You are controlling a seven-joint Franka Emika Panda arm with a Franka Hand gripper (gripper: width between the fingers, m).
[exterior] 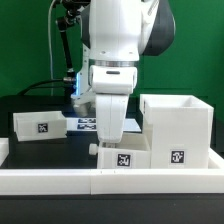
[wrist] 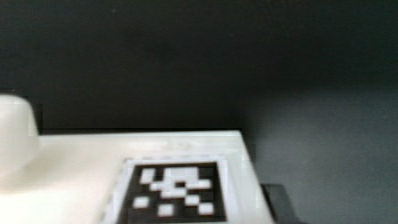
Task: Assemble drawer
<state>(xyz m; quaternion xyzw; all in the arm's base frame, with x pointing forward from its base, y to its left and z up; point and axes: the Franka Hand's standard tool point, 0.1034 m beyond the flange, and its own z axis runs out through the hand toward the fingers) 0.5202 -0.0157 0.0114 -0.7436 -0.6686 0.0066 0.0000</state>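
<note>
My gripper (exterior: 110,140) reaches straight down onto the left end of a low white drawer part (exterior: 140,157) with tags on its front, near the front wall. In the wrist view this part's tagged white face (wrist: 178,185) fills the space very close to the camera, and one dark finger (wrist: 278,205) stands right at its edge. The other finger is hidden, so the grip does not show. A white open-topped drawer box (exterior: 176,122) stands just to the exterior view's right. Another white tagged part (exterior: 40,125) lies at the exterior view's left.
The marker board (exterior: 84,124) lies on the black table behind the gripper. A white wall (exterior: 60,180) runs along the table's front edge. A blurred white rounded shape (wrist: 15,140) shows beside the part in the wrist view. A green backdrop stands behind.
</note>
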